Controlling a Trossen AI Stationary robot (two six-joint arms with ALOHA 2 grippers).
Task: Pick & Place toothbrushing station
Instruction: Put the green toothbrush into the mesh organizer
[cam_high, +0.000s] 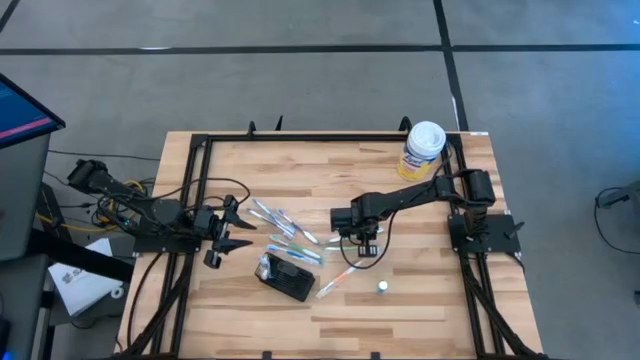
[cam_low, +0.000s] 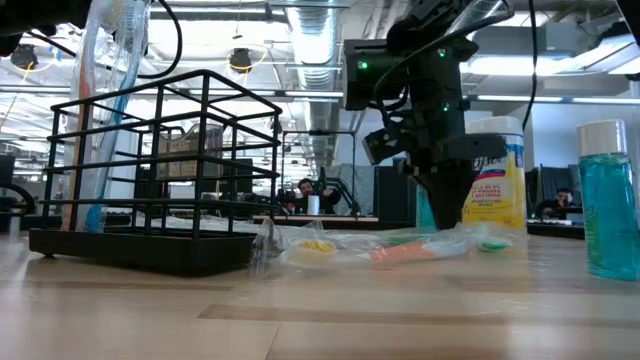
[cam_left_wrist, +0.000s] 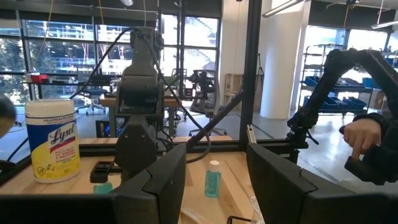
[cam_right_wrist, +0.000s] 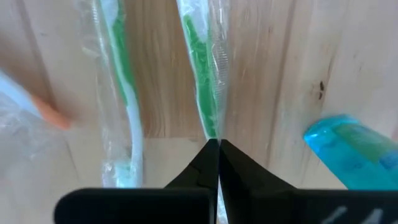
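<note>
The toothbrushing station (cam_high: 285, 277) is a black wire holder standing on the wooden table near its front; in the low view the station (cam_low: 150, 190) fills the left side. Several clear-wrapped toothbrushes (cam_high: 290, 238) lie flat on the table beyond it. My right gripper (cam_high: 362, 243) points down over the right-hand brushes and is shut on a wrapped green toothbrush (cam_right_wrist: 202, 68). A second green-and-white brush (cam_right_wrist: 121, 87) lies beside that one. My left gripper (cam_high: 235, 225) waits open, above the table's left part, holding nothing. My right gripper pinches the wrapped green toothbrush between its two fingertips (cam_right_wrist: 233, 165), where the green handle (cam_right_wrist: 210, 127) runs in under them. The fingers come from above, pointing down. The brush lies flat on the table in its wrapper, stretching away from the fingers.
A yellow-labelled wipes canister (cam_high: 424, 150) stands at the far right corner. A small blue bottle (cam_high: 382, 287) stands near my right gripper, toward the front. An orange-tipped wrapped brush (cam_low: 405, 253) lies by the green one. A black frame (cam_high: 300, 138) rims the table. A person's hand (cam_left_wrist: 364, 137) shows beyond it.
</note>
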